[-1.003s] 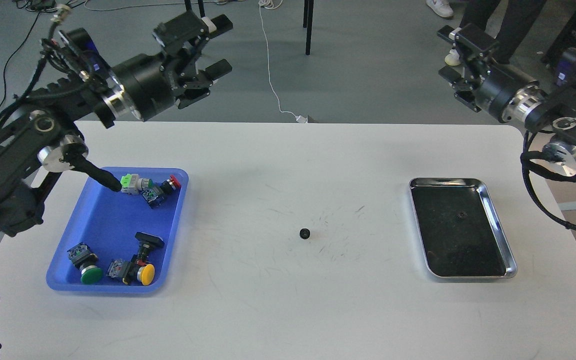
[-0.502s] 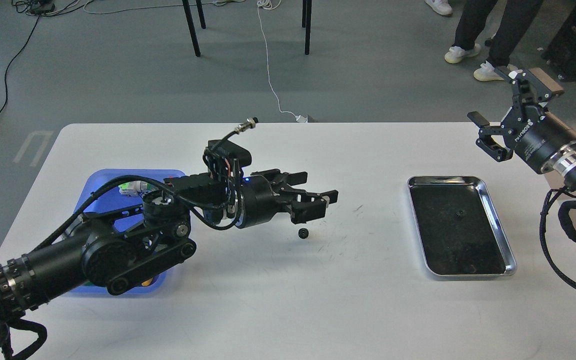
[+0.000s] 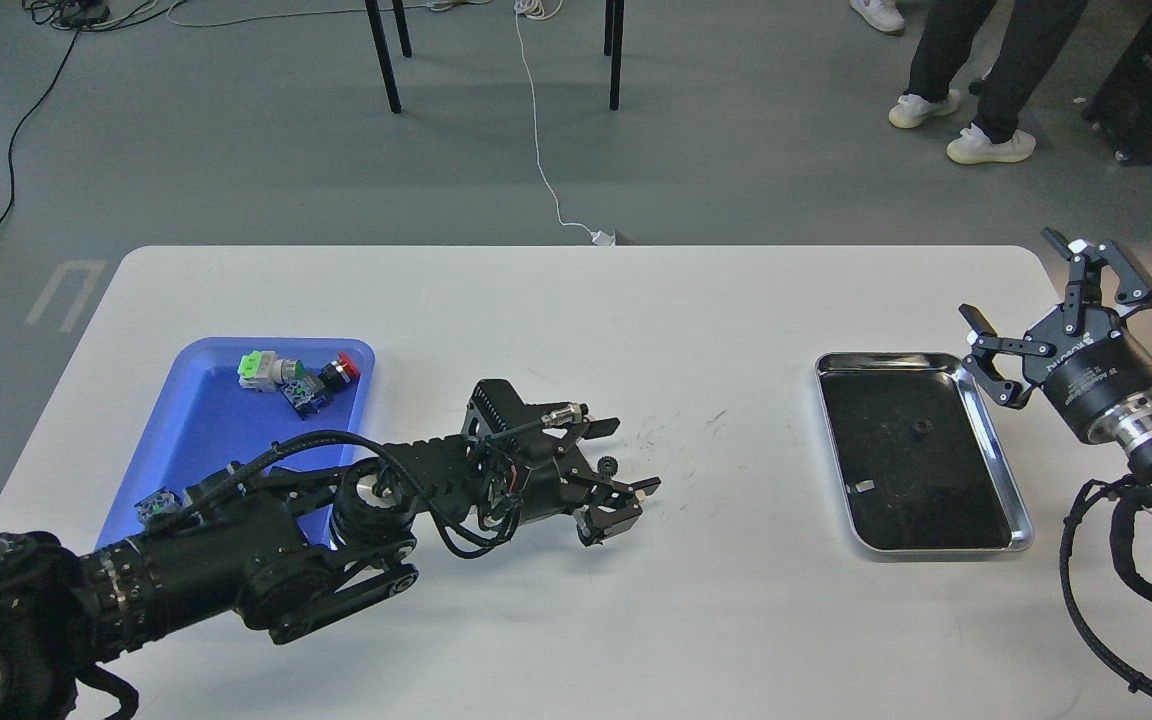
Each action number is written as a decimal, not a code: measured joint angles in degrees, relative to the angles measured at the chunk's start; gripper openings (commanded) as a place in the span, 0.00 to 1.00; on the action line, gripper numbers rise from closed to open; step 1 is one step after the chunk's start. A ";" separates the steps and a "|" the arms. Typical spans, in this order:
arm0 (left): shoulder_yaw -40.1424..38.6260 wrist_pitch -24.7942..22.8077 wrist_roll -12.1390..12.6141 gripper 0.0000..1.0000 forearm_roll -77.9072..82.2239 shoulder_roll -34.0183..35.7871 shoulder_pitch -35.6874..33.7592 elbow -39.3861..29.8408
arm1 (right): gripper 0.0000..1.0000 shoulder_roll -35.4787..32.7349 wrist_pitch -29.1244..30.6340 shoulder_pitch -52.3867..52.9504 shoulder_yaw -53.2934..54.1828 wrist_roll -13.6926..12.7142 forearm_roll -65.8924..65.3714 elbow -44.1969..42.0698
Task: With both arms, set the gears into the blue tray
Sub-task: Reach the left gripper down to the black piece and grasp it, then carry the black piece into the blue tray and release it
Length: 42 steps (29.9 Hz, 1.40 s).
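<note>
A tiny black gear (image 3: 608, 465) lies on the white table near its middle. My left gripper (image 3: 633, 457) is low over the table and open, one finger on each side of this gear, not closed on it. A second gear (image 3: 921, 428) lies inside the steel tray (image 3: 998, 455) on the right. The blue tray (image 3: 201, 420) sits at the left, partly covered by my left arm. My right gripper (image 3: 1012, 278) hovers open and empty just past the steel tray's far right corner.
Several coloured push-buttons (image 3: 298, 376) lie in the blue tray. Chair legs, a white cable and a person's feet are on the floor beyond the table's far edge.
My left gripper has dropped to the table and now brackets the gear, uncovering the blue tray's far end. My right gripper has come down and toward the steel tray.
</note>
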 measured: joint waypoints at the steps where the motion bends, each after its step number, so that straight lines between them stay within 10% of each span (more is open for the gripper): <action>1: 0.01 0.02 0.00 0.50 0.02 -0.32 0.07 0.49 | 0.98 0.08 0.02 -0.32 0.17 0.00 0.02 0.00; 29: -2.18 0.39 0.38 0.12 -1.46 1.07 2.85 3.86 | 0.98 0.43 -0.09 -0.74 1.97 0.59 0.03 0.23; 37: -6.03 -1.33 -0.14 0.12 -12.62 22.44 2.01 -15.42 | 0.98 0.24 -0.10 -0.60 2.29 0.59 0.03 0.23; 42: -6.04 -1.34 -2.82 0.12 -17.68 35.67 2.29 -15.73 | 0.98 0.91 -0.10 -0.29 2.35 0.59 -0.05 0.20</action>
